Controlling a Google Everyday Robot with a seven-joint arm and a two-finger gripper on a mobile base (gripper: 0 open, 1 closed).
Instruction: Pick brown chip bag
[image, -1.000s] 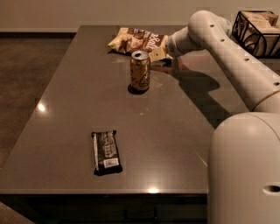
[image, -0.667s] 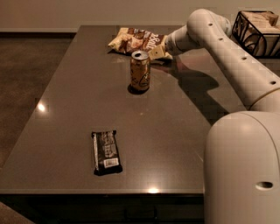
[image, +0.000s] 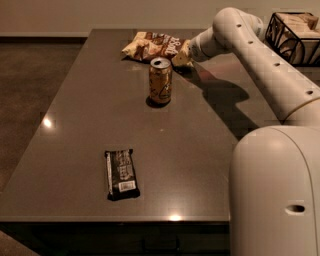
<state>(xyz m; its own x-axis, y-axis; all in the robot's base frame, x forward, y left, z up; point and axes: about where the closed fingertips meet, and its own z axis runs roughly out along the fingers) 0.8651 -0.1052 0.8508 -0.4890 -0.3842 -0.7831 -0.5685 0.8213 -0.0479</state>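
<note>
The brown chip bag (image: 154, 46) lies flat at the far end of the table, cream-tan with a dark brown band and white lettering. My gripper (image: 182, 55) is at the bag's right end, low over the table and touching or overlapping that end. The white arm (image: 260, 55) reaches in from the right. The bag's right edge is partly hidden by the gripper.
A gold-brown soda can (image: 160, 81) stands upright just in front of the bag. A black wrapped bar with a white label (image: 120, 173) lies near the front edge of the table (image: 75, 125). A dark wire basket (image: 295, 35) stands at the far right.
My gripper has moved a little farther back and left, closing onto the right end of the chip bag. The can and the bar have not moved.
</note>
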